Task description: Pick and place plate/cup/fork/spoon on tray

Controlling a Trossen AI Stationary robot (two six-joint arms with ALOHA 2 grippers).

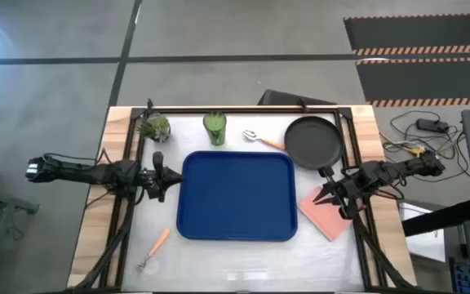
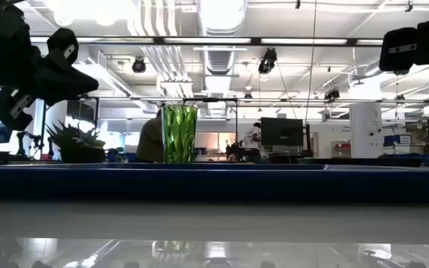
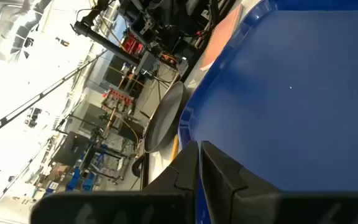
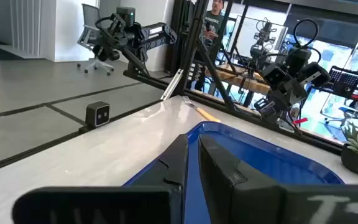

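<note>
The blue tray (image 1: 235, 198) lies flat at the table's middle with nothing on it. The dark plate (image 1: 312, 140) lies beyond its far right corner. The green cup (image 1: 215, 128) stands upright behind the tray's far edge and also shows in the low view (image 2: 179, 134). An orange-handled utensil, seemingly the spoon (image 1: 263, 140), lies between cup and plate. The other, seemingly the fork (image 1: 155, 249), lies near the tray's near left corner and shows in the right wrist view (image 4: 197, 112). My left gripper (image 1: 163, 175) hovers shut at the tray's left edge. My right gripper (image 1: 329, 193) hovers shut at its right edge.
A small potted plant (image 1: 155, 126) stands at the far left, beside the cup. A pink square pad (image 1: 325, 214) lies right of the tray, under my right gripper. A black frame (image 1: 243, 109) borders the table's far edge and sides. People show in the room beyond the table.
</note>
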